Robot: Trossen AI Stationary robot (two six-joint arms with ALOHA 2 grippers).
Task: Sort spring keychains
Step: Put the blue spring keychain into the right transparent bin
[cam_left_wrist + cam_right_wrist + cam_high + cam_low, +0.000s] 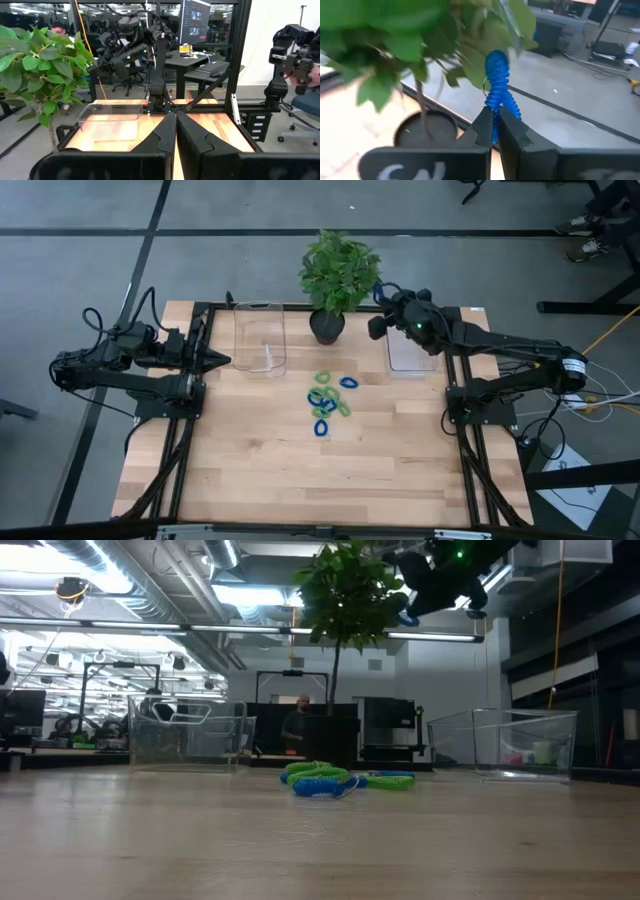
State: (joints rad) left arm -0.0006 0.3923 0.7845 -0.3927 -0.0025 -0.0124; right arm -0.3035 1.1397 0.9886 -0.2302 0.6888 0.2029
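Blue and light green spring keychains lie in a loose pile [328, 400] at the table's middle, which the low view also shows [335, 780]. My right gripper [384, 296] is raised near the far edge beside the potted plant's leaves, shut on one blue keychain [496, 85]. In the low view it hangs high [425, 595] with the blue coil [408, 618] below it. My left gripper [226, 361] waits shut at the left side, pointing at the left clear bin [260, 338]. My right gripper pinches the blue keychain between its two fingers [484, 125], by one end of its coiled loop [495, 112]. The rest of the loop sticks out past the fingertips, with a small metal ring at its side. The keychain is lifted clear of the table, close to the plant's leaves.
A potted plant [338, 275] stands at the far edge between two clear bins; the right bin [412, 352] lies just near of my right gripper. The black frame rails [190, 420] run along both table sides. Bare wood [320, 480] stretches nearer than the pile.
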